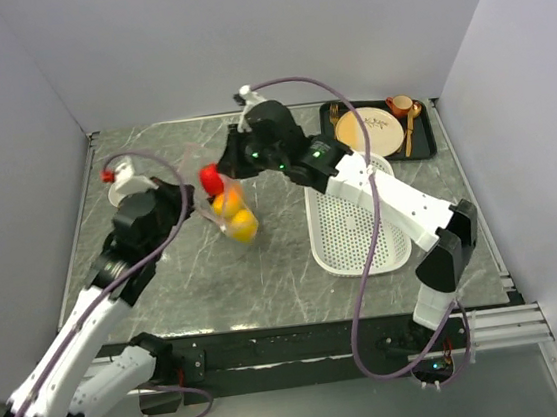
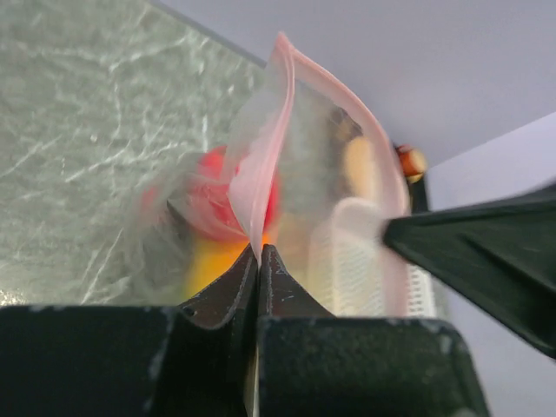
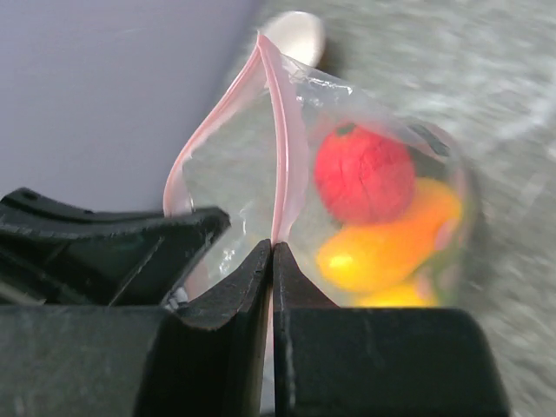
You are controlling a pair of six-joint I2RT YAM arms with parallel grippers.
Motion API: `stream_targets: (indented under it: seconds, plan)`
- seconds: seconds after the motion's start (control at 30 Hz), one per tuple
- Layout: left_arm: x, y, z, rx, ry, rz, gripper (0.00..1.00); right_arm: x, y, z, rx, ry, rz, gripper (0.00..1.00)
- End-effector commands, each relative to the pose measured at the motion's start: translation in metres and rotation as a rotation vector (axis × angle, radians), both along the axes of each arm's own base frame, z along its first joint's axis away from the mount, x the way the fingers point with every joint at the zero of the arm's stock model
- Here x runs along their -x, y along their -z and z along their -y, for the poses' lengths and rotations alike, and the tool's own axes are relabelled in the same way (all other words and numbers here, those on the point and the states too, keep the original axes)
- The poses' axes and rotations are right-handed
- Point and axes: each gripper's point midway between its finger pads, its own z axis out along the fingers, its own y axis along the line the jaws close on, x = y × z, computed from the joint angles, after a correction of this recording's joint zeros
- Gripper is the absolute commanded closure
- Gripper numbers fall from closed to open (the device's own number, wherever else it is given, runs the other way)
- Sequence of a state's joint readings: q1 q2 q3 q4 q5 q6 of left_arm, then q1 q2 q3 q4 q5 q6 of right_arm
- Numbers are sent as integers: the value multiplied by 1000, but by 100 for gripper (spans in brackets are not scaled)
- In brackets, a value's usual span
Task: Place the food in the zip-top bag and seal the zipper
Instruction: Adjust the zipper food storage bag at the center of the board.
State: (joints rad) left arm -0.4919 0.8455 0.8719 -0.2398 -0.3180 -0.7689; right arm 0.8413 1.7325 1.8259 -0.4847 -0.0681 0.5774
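**Edges and open room.** Dark marbled table (image 1: pixel 167 292), walled at the left, rear and right. Bare surface lies in front of the bag and to its left. The right half carries a white perforated basket (image 1: pixel 337 232), lengthwise, near the right arm. A black tray (image 1: pixel 430 139) sits in the rear right corner. A small white item sits near the left rear edge; what it is cannot be told.

**Containers and contents.**
- Basket: nothing visible inside.
- Tray: holds a cream plate (image 1: pixel 371 133), an orange cup (image 1: pixel 400 105) and a gold-coloured spoon (image 1: pixel 410 135).
- Clear zip-top bag (image 3: pixel 226 165): holds a red tomato (image 3: pixel 360 174) on top, an orange mango (image 3: pixel 391 239) beneath it, and a yellow lemon (image 1: pixel 245 228) lowest. Other pieces inside are too blurred to name.

**Bag relative to jaws.** The bag hangs left of centre, between the two arms, with its mouth uppermost. The pink zipper (image 3: pixel 287 130) arches between the grippers with its two lips parted. The left gripper (image 2: pixel 259 254) is clenched on the zipper at one end of the mouth. The right gripper (image 3: pixel 272 248) is clenched on the zipper at the other end. Whether the bag's base touches the table cannot be told.
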Motion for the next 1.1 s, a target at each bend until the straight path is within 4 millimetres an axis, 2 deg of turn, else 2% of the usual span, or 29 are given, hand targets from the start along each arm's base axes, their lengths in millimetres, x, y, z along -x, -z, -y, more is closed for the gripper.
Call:
stream_targets:
  seconds: [0.0,0.03,0.07,0.17,0.2,0.27,0.3,0.33,0.37,0.4,0.43,0.47,0.5,0.53,0.57,0.6,0.63,0.67,0.7,0.73,0.8,0.9,0.97,1.0,1.07]
  plan:
    - [27,-51,-22,34,-29,120,95,10,-25,-15,-14,-50,41,89]
    - [34,-66,-29,48,-46,150,96,10,-24,-16,-7,-49,33,89]
    - [37,-71,-36,49,-72,158,96,9,-18,-19,3,-56,24,89]
    - [43,-76,-41,36,-82,163,96,12,-15,-21,-6,-66,13,89]
    - [43,-75,-40,36,-76,156,96,14,-5,-22,0,-72,-6,89]
    - [37,-70,-32,30,-51,143,97,15,-6,-20,-17,-60,-6,89]
    - [36,-68,-25,26,-18,138,97,16,10,-17,2,-56,-26,89]
    - [28,-65,-17,23,4,132,96,14,11,-16,-2,-42,-20,89]
    - [24,-58,-11,15,23,118,96,15,15,-12,3,-29,-23,89]
    - [20,-53,-2,8,60,105,96,15,37,-6,43,-9,-51,88]
    - [9,-32,7,-18,78,50,96,13,44,2,58,23,-55,88]
    - [3,-25,14,-23,99,38,96,13,55,6,68,39,-74,88]
    - [-2,-14,22,-37,126,13,96,17,87,15,116,52,-118,88]
    - [-10,8,36,-54,179,-47,97,16,96,19,118,68,-127,88]
    - [-14,16,45,-56,211,-68,98,14,103,29,122,110,-139,89]
    - [-17,22,53,-64,243,-87,99,20,131,41,164,125,-173,89]
    - [-19,40,69,-62,318,-138,99,20,130,46,145,139,-161,89]
    - [-20,46,78,-58,359,-146,99,17,136,56,146,173,-173,89]
    - [-22,48,85,-50,388,-147,99,22,156,66,176,190,-198,89]
    - [-20,56,93,-46,426,-169,99,23,152,72,164,201,-186,88]
    - [-17,62,104,-38,454,-176,98,23,165,88,185,234,-202,88]
    - [-6,64,118,-22,506,-174,94,20,170,106,196,271,-201,87]
    - [3,67,129,-20,549,-180,92,19,166,113,186,285,-193,87]
    - [7,71,134,-18,566,-191,87,21,172,118,197,288,-200,86]
    - [19,76,149,-17,612,-199,86,19,170,124,181,294,-200,85]
